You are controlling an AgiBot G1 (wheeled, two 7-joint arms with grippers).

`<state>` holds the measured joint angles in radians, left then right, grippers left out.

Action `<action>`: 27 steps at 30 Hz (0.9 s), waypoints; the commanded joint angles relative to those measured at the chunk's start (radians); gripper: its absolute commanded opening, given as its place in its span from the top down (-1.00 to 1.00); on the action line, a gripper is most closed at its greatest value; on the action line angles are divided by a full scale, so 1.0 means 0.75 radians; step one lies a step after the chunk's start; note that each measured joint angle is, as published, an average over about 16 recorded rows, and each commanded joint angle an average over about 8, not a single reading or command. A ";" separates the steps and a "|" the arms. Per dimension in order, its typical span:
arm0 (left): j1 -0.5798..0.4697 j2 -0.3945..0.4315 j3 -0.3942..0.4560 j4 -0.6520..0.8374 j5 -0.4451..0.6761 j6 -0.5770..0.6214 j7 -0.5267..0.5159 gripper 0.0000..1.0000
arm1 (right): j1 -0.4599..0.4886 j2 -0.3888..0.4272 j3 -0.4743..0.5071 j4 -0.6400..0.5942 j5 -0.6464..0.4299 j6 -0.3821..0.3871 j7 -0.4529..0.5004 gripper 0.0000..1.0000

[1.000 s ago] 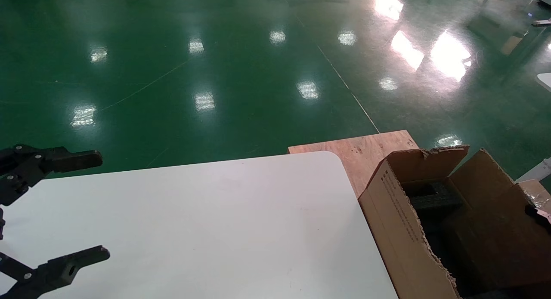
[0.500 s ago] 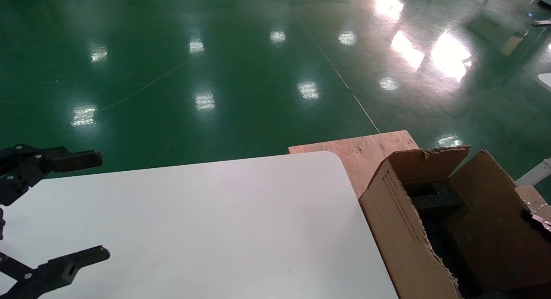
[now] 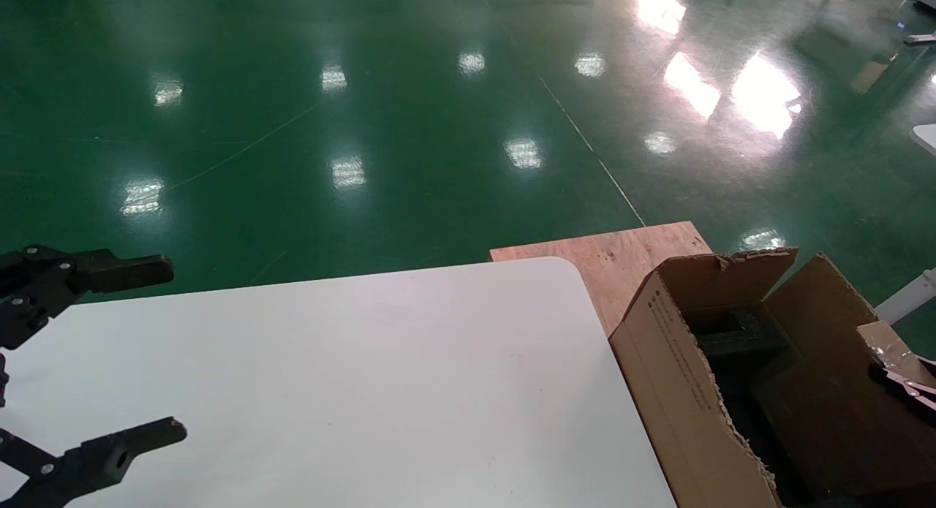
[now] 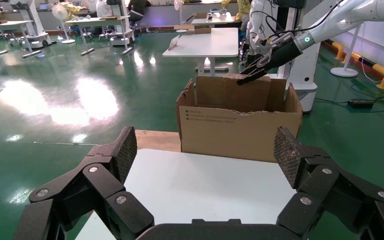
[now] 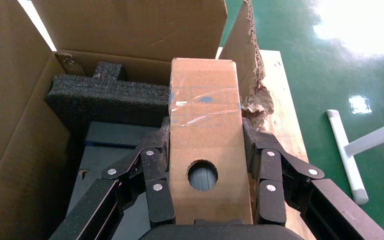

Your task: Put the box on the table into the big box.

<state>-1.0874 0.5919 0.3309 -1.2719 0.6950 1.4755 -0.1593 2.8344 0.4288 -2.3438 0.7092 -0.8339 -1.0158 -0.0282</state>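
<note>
The box (image 5: 205, 130), small, brown and taped with a round hole in its face, is held between the fingers of my right gripper (image 5: 206, 125), which is shut on its sides. It hangs over the open big box (image 5: 10, 125), above the black foam (image 5: 105, 95), close to the torn wall. In the head view the box (image 3: 886, 347) and right gripper (image 3: 907, 387) show at the far right edge, over the big box (image 3: 673, 362). My left gripper (image 3: 172, 351) stands open over the table (image 3: 365, 384), holding nothing.
A brown plywood board (image 3: 621, 256) lies under the big box, beyond the table's rounded corner. Green shiny floor surrounds everything. A white pole (image 5: 347, 155) lies on the floor beside the board.
My right gripper has lowered the box slightly over the big box's opening. The left arm has not moved.
</note>
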 commanded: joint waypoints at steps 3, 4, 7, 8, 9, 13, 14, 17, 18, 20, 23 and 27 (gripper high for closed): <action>0.000 0.000 0.000 0.000 0.000 0.000 0.000 -1.00 | -0.001 -0.002 -0.003 -0.002 -0.002 0.000 0.000 -1.00; 0.000 0.000 0.000 0.000 0.000 0.000 0.000 -1.00 | -0.002 -0.001 -0.002 -0.001 -0.002 0.000 0.000 -1.00; 0.000 0.000 0.000 0.000 0.000 0.000 0.000 -1.00 | -0.003 0.001 0.001 0.001 -0.003 0.000 0.000 -1.00; 0.000 0.000 0.000 0.000 0.000 0.000 0.000 -1.00 | -0.004 0.002 0.003 0.001 -0.003 0.000 0.000 -1.00; 0.000 0.000 0.000 0.000 0.000 0.000 0.000 -1.00 | -0.004 0.002 0.004 0.002 -0.003 0.000 0.000 -1.00; 0.000 0.000 0.000 0.000 0.000 0.000 0.000 -1.00 | -0.005 0.004 0.007 0.004 -0.002 0.000 0.000 -1.00; 0.000 0.000 0.000 0.000 0.000 0.000 0.000 -1.00 | -0.005 0.004 0.008 0.004 -0.002 0.000 0.000 -1.00; 0.000 0.000 0.000 0.000 0.000 0.000 0.000 -1.00 | -0.006 0.003 0.009 0.008 0.000 -0.001 -0.001 -1.00; 0.000 0.000 0.000 0.000 0.000 0.000 0.000 -1.00 | -0.006 0.002 0.010 0.011 0.000 -0.002 -0.002 -1.00; 0.000 0.000 0.000 0.000 0.000 0.000 0.000 -1.00 | -0.003 -0.004 0.010 0.029 0.006 -0.009 -0.006 -1.00; 0.000 0.000 0.000 0.000 0.000 0.000 0.000 -1.00 | 0.009 -0.026 0.005 0.091 0.025 -0.025 -0.017 -1.00; 0.000 0.000 0.000 0.000 0.000 0.000 0.000 -1.00 | 0.032 -0.076 -0.019 0.227 0.078 -0.035 -0.030 -1.00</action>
<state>-1.0876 0.5919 0.3311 -1.2716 0.6949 1.4756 -0.1591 2.8541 0.3675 -2.3665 0.8844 -0.7673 -1.0266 -0.0495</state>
